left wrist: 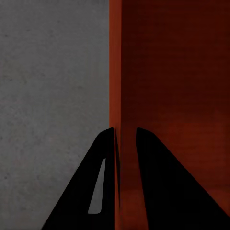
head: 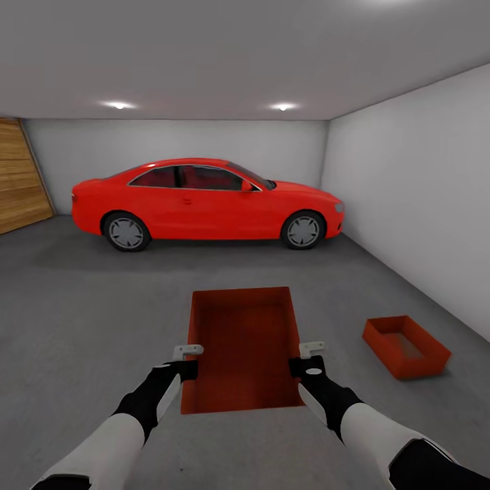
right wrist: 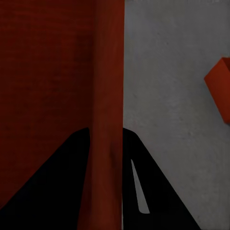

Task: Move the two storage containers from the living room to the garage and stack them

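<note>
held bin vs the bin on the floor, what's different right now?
The held bin is gripped on both side walls, by the left claw and the right claw; the floor bin rests untouched on the concrete floor.
The held bin is centred ahead of the robot; the floor bin lies off to its right, near the white wall.
The held bin points straight ahead; the floor bin sits angled.
Both are orange-red, open-topped and rectangular.

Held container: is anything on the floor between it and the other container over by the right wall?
Nothing visible. The held container, gripped on both side walls by the left gripper and right gripper, has only bare concrete floor between it and the second container. The red car stands well behind.
</note>
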### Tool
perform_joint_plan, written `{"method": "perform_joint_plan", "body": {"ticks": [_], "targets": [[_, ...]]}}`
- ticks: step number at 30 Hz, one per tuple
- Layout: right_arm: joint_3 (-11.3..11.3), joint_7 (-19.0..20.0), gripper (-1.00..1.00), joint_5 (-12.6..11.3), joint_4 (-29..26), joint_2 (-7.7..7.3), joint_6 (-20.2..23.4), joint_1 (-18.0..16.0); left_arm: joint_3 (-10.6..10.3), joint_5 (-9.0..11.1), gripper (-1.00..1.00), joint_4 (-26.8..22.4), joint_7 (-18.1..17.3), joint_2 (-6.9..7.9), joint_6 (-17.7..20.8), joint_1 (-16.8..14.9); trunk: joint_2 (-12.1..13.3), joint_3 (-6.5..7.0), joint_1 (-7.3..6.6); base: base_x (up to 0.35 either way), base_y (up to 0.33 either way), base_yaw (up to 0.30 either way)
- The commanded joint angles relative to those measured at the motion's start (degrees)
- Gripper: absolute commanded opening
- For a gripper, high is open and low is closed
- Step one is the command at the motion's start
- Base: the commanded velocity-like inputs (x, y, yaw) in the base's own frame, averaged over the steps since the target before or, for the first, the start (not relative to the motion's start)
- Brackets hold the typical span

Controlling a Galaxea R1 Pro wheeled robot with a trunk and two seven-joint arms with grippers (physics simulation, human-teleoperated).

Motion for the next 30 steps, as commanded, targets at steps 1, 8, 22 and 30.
{"method": "perform_joint_plan", "body": {"ticks": [1, 8, 22, 30], "targets": [[0.15, -0.48, -1.0, 0.27, -0.15, -0.01, 0.4, -0.09, -1.01, 0.3, -1.0, 0.0, 0.64, -0.04, 0.32, 0.05, -0.07, -0.06, 0.06, 0.321, 0.0, 0.0], [0.15, -0.48, -1.0, 0.27, -0.16, -0.01, 0.4, -0.09, -1.04, 0.3, -1.0, -0.02, 0.64, -0.04, 0.31, 0.05, -0.07, -0.06, 0.06, 0.321, 0.0, 0.0], [0.15, -0.45, -1.0, 0.27, -0.15, 0.02, 0.4, -0.09, -1.01, 0.3, -1.0, -0.09, 0.64, -0.04, 0.31, 0.05, -0.07, -0.06, 0.06, 0.321, 0.0, 0.0], [0.15, -0.47, -1.0, 0.27, -0.15, 0.04, 0.4, -0.09, -1.01, 0.3, -1.0, -0.09, 0.64, -0.04, 0.31, 0.05, -0.07, -0.06, 0.06, 0.321, 0.0, 0.0]]}}
